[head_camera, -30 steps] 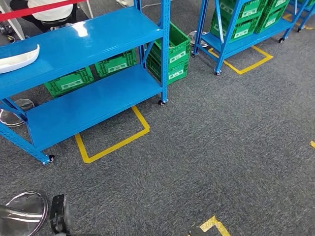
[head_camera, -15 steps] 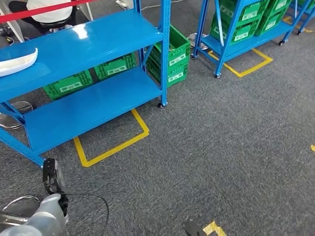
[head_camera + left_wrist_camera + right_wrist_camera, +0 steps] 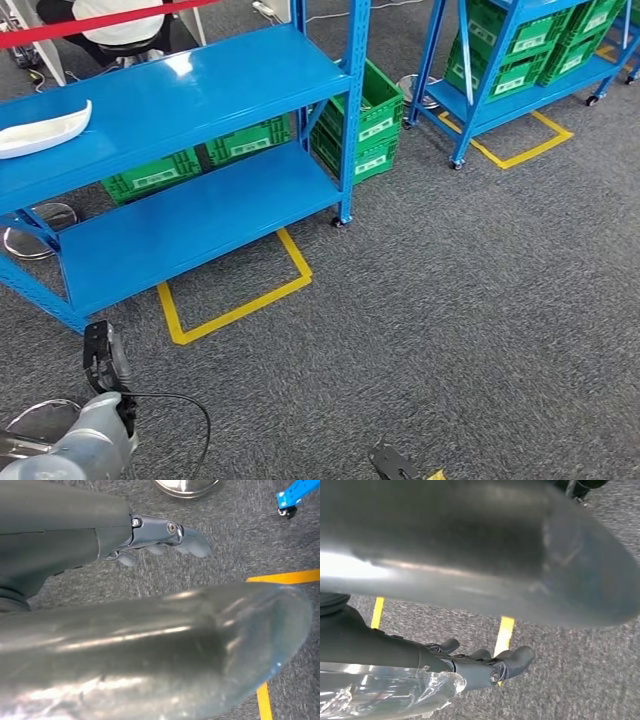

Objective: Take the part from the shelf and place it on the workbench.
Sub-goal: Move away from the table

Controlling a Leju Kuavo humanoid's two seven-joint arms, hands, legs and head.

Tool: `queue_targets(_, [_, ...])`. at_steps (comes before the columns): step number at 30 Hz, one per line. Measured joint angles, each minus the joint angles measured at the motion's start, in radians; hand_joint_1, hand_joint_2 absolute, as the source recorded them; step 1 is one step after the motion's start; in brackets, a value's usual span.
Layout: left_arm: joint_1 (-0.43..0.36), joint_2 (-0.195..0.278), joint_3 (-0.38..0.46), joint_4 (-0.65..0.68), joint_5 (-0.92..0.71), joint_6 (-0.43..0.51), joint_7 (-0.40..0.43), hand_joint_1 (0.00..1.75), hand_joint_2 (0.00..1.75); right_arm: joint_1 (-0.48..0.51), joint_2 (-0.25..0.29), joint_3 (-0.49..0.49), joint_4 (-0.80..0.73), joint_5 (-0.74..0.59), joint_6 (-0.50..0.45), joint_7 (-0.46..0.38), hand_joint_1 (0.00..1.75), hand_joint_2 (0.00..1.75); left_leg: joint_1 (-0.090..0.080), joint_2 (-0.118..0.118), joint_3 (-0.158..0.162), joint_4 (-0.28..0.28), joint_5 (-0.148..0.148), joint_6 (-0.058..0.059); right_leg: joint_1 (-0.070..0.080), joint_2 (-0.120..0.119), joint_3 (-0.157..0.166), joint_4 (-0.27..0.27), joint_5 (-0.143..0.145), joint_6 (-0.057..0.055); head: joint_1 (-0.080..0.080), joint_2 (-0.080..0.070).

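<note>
The part (image 3: 41, 131), a long white curved shell, lies at the left end of the top board of the blue shelf (image 3: 189, 85). My left arm (image 3: 75, 445) comes up at the lower left of the head view, well short of the shelf. In the left wrist view my left hand (image 3: 162, 535) hangs over the grey carpet with its fingers stretched out and nothing in them. My right hand (image 3: 486, 665) also hangs over the carpet, fingers apart and holding nothing, above a yellow tape line (image 3: 503, 635).
Green crates (image 3: 370, 120) stand behind and beside the shelf. A second blue rack (image 3: 498, 95) with more crates stands at the back right. Yellow tape (image 3: 234, 305) marks the floor. A chrome stool base (image 3: 38, 215) sits left. A person (image 3: 113, 20) sits beyond the shelf.
The whole picture has shifted, so the camera has moved. My left arm has risen into the lower left of the head view. The white part lies where it was on the shelf.
</note>
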Motion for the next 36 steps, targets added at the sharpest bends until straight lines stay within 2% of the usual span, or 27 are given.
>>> queue_targets(2, [-0.001, 0.001, -0.004, 0.000, 0.001, -0.001, -0.001, 0.00, 0.00, -0.001, 0.000, 0.000, 0.000, 0.000, 0.001, 0.000, 0.00, 0.00, 0.001, 0.002, 0.003, -0.002, -0.007, -0.009, -0.003, 0.001, 0.006, -0.010, -0.007, -0.007, -0.002, 0.000])
queue_targets(4, [-0.004, 0.001, -0.008, 0.000, 0.005, -0.002, -0.003, 0.00, 0.00, -0.003, 0.000, 0.000, -0.001, 0.001, 0.001, -0.001, 0.00, 0.00, 0.000, 0.006, -0.019, 0.048, -0.038, -0.018, -0.008, 0.001, 0.020, -0.022, -0.010, -0.015, -0.003, 0.000])
queue_targets(6, [-0.002, 0.003, -0.011, 0.000, 0.015, -0.001, -0.005, 0.00, 0.00, -0.002, 0.001, 0.000, -0.001, 0.004, 0.002, -0.002, 0.00, 0.00, 0.000, 0.009, -0.089, 0.174, -0.089, -0.021, -0.010, 0.000, 0.032, -0.029, -0.017, -0.021, -0.005, 0.000])
queue_targets(7, [0.001, 0.003, -0.011, 0.000, 0.024, 0.001, -0.007, 0.00, 0.00, 0.000, 0.000, 0.000, -0.001, 0.006, 0.002, -0.004, 0.00, 0.00, 0.001, 0.009, -0.129, 0.236, -0.104, -0.022, -0.011, 0.000, 0.037, -0.029, -0.021, -0.021, -0.005, 0.000])
queue_targets(8, [0.006, 0.003, -0.012, 0.000, 0.034, 0.005, -0.013, 0.00, 0.00, 0.002, 0.000, 0.000, -0.001, 0.008, 0.002, -0.008, 0.00, 0.00, 0.002, 0.010, -0.159, 0.273, -0.099, -0.025, -0.012, 0.000, 0.044, -0.029, -0.027, -0.021, -0.005, 0.000])
queue_targets(9, [0.010, 0.002, -0.013, 0.000, 0.045, 0.011, -0.021, 0.00, 0.00, 0.003, 0.000, 0.000, -0.001, 0.009, 0.000, -0.013, 0.00, 0.00, 0.004, 0.010, -0.173, 0.275, -0.072, -0.029, -0.014, 0.001, 0.052, -0.029, -0.033, -0.019, -0.005, 0.000])
queue_targets(10, [0.012, 0.002, -0.015, 0.000, 0.056, 0.017, -0.031, 0.00, 0.00, 0.002, 0.000, -0.001, -0.001, 0.009, -0.002, -0.020, 0.00, 0.00, 0.007, 0.011, -0.167, 0.237, -0.026, -0.034, -0.016, 0.001, 0.062, -0.028, -0.041, -0.016, -0.005, 0.000])
queue_targets(11, [0.013, 0.001, -0.017, 0.000, 0.065, 0.022, -0.041, 0.00, 0.00, 0.001, 0.000, -0.001, -0.002, 0.009, -0.004, -0.025, 0.00, 0.00, 0.012, 0.014, -0.149, 0.175, 0.029, -0.040, -0.019, 0.001, 0.073, -0.027, -0.049, -0.011, -0.005, 0.000])
queue_targets(12, [0.013, 0.000, -0.019, 0.000, 0.070, 0.026, -0.048, 0.00, 0.00, -0.002, 0.000, -0.002, -0.002, 0.008, -0.006, -0.029, 0.00, 0.00, 0.015, 0.017, -0.126, 0.111, 0.070, -0.047, -0.019, 0.002, 0.081, -0.025, -0.057, -0.005, -0.006, 0.000])
queue_targets(13, [0.013, -0.002, -0.020, 0.000, 0.073, 0.029, -0.052, 0.00, 0.00, -0.005, 0.000, -0.002, -0.002, 0.007, -0.007, -0.031, 0.00, 0.00, 0.017, 0.021, -0.103, 0.055, 0.090, -0.046, -0.018, 0.002, 0.087, -0.022, -0.066, 0.001, -0.007, 0.000])
queue_targets(14, [0.012, -0.004, -0.022, 0.000, 0.074, 0.030, -0.054, 0.00, 0.00, -0.007, 0.000, -0.003, -0.003, 0.006, -0.007, -0.032, 0.00, 0.00, 0.018, 0.023, -0.089, 0.022, 0.092, -0.042, -0.016, 0.001, 0.089, -0.021, -0.072, 0.007, -0.008, 0.000])
queue_targets(15, [0.012, -0.007, -0.024, 0.000, 0.074, 0.031, -0.055, 0.00, 0.00, -0.009, -0.001, -0.003, -0.003, 0.006, -0.007, -0.033, 0.00, 0.00, 0.016, 0.024, -0.082, 0.009, 0.081, -0.033, -0.013, 0.001, 0.089, -0.021, -0.076, 0.012, -0.008, 0.000])
queue_targets(16, [0.012, -0.008, -0.025, 0.000, 0.076, 0.034, -0.059, 0.00, 0.00, -0.009, 0.000, -0.003, -0.004, 0.005, -0.009, -0.037, 0.00, 0.00, 0.016, 0.023, -0.079, 0.004, 0.072, -0.021, -0.013, -0.001, 0.091, -0.022, -0.080, 0.016, -0.008, 0.000])
queue_targets(17, [0.013, -0.010, -0.026, -0.001, 0.084, 0.040, -0.071, 0.00, 0.00, -0.010, 0.000, -0.003, -0.006, 0.003, -0.015, -0.049, 0.00, 0.00, 0.016, 0.021, -0.078, 0.005, 0.070, -0.013, -0.014, -0.003, 0.092, -0.021, -0.084, 0.021, -0.006, 0.000])
queue_targets(19, [0.013, -0.019, -0.027, -0.006, 0.113, 0.071, -0.130, 0.00, 0.00, -0.016, 0.001, -0.007, -0.012, -0.008, -0.038, -0.099, 0.00, 0.00, 0.017, 0.019, -0.070, 0.005, 0.063, 0.001, -0.016, -0.005, 0.071, 0.029, -0.109, 0.030, -0.001, 0.000])
queue_targets(22, [0.052, -0.046, -0.034, -0.016, 0.125, 0.109, -0.271, 0.00, 0.00, -0.028, 0.003, -0.031, -0.024, -0.082, -0.101, -0.205, 0.00, 0.00, 0.011, 0.019, -0.053, 0.004, 0.049, 0.016, -0.017, -0.005, -0.042, 0.225, -0.175, 0.033, 0.005, 0.000])
queue_targets(23, [0.097, -0.059, -0.043, -0.018, 0.113, 0.101, -0.339, 0.00, 0.00, -0.022, 0.003, -0.055, -0.028, -0.131, -0.129, -0.253, 0.00, 0.00, 0.008, 0.020, -0.043, 0.004, 0.041, 0.019, -0.017, -0.005, -0.072, 0.269, -0.180, 0.032, 0.006, 0.000])
queue_targets(24, [0.156, -0.072, -0.053, -0.015, 0.103, 0.085, -0.419, 0.00, 0.00, -0.012, 0.003, -0.089, -0.031, -0.178, -0.154, -0.308, 0.00, 0.00, 0.005, 0.021, -0.030, 0.004, 0.030, 0.021, -0.016, -0.005, -0.084, 0.278, -0.165, 0.029, 0.007, 0.000])
queue_targets(25, [0.222, -0.081, -0.060, -0.009, 0.099, 0.068, -0.495, 0.00, 0.00, 0.003, 0.001, -0.124, -0.033, -0.211, -0.168, -0.356, 0.00, 0.00, 0.003, 0.022, -0.014, 0.004, 0.019, 0.021, -0.014, -0.004, -0.077, 0.248, -0.133, 0.025, 0.006, 0.000])
queue_targets(27, [0.330, -0.095, -0.063, 0.008, 0.100, 0.047, -0.588, 0.00, 0.00, 0.032, -0.003, -0.181, -0.033, -0.232, -0.172, -0.415, 0.00, 0.00, 0.000, 0.021, 0.013, 0.004, -0.003, 0.019, -0.008, -0.003, -0.030, 0.123, -0.049, 0.013, 0.007, 0.000])
queue_targets(28, [0.362, -0.099, -0.063, 0.014, 0.097, 0.044, -0.596, 0.00, 0.00, 0.043, -0.006, -0.202, -0.033, -0.231, -0.172, -0.424, 0.00, 0.00, -0.001, 0.016, 0.018, 0.006, -0.010, 0.015, -0.006, -0.002, -0.006, 0.065, -0.026, 0.009, 0.008, 0.000])
queue_targets(29, [0.381, -0.101, -0.063, 0.017, 0.092, 0.044, -0.594, 0.00, 0.00, 0.049, -0.008, -0.220, -0.033, -0.229, -0.172, -0.428, 0.00, 0.00, -0.002, 0.012, 0.019, 0.006, -0.015, 0.012, -0.005, -0.001, 0.009, 0.028, -0.018, 0.006, 0.009, 0.000])
queue_targets(30, [0.391, -0.100, -0.063, 0.019, 0.088, 0.046, -0.586, 0.00, 0.00, 0.051, -0.010, -0.235, -0.033, -0.226, -0.172, -0.429, 0.00, 0.00, -0.002, 0.008, 0.016, 0.005, -0.017, 0.007, -0.004, 0.000, 0.016, 0.012, -0.022, 0.005, 0.009, 0.000])
queue_targets(33, [0.402, -0.095, -0.063, 0.019, 0.083, 0.051, -0.566, 0.00, 0.00, 0.050, -0.010, -0.265, -0.034, -0.218, -0.173, -0.428, 0.00, 0.00, 0.000, 0.007, 0.016, 0.007, -0.029, -0.008, -0.007, 0.001, 0.024, -0.004, -0.031, -0.002, 0.008, 0.000])
queue_targets(34, [0.403, -0.095, -0.064, 0.020, 0.083, 0.051, -0.564, 0.00, 0.00, 0.050, -0.010, -0.272, -0.034, -0.216, -0.174, -0.428, 0.00, 0.00, 0.000, 0.009, 0.006, 0.029, -0.045, -0.014, -0.010, 0.000, 0.029, -0.008, -0.033, -0.006, 0.007, 0.000])
queue_targets(36, [0.405, -0.095, -0.064, 0.021, 0.090, 0.036, -0.572, 0.00, 0.00, 0.048, -0.010, -0.283, -0.034, -0.216, -0.173, -0.436, 0.00, 0.00, 0.000, 0.011, -0.051, 0.140, -0.099, -0.022, -0.012, -0.003, 0.038, -0.012, -0.037, -0.014, 0.005, 0.000])
